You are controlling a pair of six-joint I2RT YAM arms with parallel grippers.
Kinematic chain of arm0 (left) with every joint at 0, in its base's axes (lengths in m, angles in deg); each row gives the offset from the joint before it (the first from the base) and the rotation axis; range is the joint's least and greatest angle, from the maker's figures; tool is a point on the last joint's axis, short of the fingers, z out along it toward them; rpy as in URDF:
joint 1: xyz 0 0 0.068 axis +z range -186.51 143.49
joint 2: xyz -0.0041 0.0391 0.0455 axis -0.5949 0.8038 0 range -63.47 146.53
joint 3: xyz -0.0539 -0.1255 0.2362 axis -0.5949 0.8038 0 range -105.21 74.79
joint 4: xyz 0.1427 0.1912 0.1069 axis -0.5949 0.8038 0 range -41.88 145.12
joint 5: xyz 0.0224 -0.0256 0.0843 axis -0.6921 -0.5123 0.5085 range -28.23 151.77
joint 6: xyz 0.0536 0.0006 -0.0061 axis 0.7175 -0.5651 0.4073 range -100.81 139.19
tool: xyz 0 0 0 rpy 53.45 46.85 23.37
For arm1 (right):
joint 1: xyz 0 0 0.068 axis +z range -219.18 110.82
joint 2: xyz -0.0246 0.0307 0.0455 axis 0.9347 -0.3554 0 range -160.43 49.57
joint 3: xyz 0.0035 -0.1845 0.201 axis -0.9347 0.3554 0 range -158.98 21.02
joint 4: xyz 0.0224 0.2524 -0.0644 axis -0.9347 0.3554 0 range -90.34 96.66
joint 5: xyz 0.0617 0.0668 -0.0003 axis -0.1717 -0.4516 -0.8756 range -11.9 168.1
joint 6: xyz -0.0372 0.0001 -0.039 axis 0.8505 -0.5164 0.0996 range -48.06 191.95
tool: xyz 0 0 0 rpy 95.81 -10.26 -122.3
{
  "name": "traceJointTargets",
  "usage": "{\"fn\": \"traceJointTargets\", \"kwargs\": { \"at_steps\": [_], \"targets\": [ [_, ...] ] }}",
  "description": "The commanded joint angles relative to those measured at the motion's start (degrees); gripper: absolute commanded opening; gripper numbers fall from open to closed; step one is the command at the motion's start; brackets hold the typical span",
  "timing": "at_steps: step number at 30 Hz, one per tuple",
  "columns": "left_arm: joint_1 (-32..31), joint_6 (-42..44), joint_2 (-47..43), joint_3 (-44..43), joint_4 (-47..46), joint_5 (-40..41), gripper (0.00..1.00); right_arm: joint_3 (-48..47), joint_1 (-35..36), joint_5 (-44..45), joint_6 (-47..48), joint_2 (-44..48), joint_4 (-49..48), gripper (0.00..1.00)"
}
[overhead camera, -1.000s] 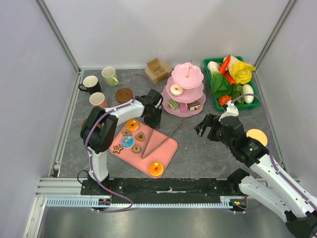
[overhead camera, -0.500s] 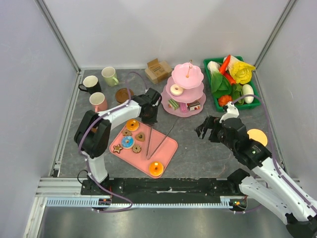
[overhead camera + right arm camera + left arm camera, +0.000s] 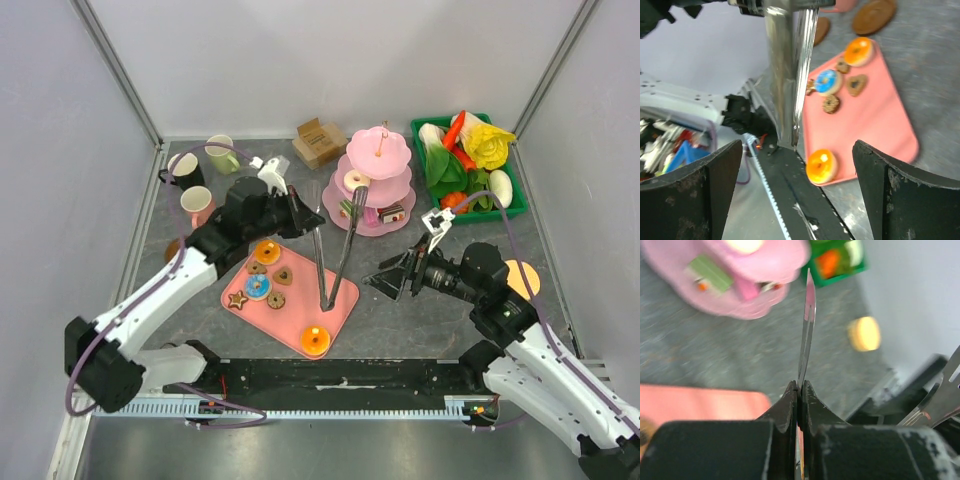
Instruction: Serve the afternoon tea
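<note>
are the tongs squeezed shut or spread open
Spread open: the tongs fan apart from their joined end, and the left gripper pinches just one arm.

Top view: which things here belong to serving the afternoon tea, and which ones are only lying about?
For the job: toy pastries on the pink tray, black mug, green mug, pink mug, tiered stand, tongs held by the left gripper.
Lying about: toy vegetables, cardboard box.
</note>
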Motion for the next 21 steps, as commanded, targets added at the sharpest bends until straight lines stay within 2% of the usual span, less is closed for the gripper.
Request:
{"fn": "traceJointTargets", "kwargs": {
  "at_steps": [1,4,7,11,16,21],
  "targets": [
    [-0.20,-7.03,-9.33,3.94,-21.18,-13.49,0.02,2.87,0.06,-12.97,-6.48,-1.36,-22.59,0.98],
    [-0.11,-8.71,-11.63,3.43,-25.33,-16.75,0.02,4.02,0.15,-15.43,-11.76,-4.25,-35.08,0.98],
    [-0.20,-9.85,-11.89,2.28,-27.88,-19.83,0.02,3.76,1.28,-17.71,-15.37,-8.64,-43.53,0.98],
    [-0.20,-11.26,-11.11,1.49,-30.97,-22.38,0.02,3.41,6.81,-19.31,-16.00,-13.66,-53.56,0.98],
    [-0.11,-15.39,-9.88,3.07,-38.78,-27.91,0.02,0.34,12.10,-13.60,-11.42,-17.00,-50.42,0.98],
    [-0.20,-16.63,-8.99,3.68,-41.51,-31.09,0.02,-2.21,12.54,-9.64,-15.36,-19.99,-52.87,0.97]
  ]
}}
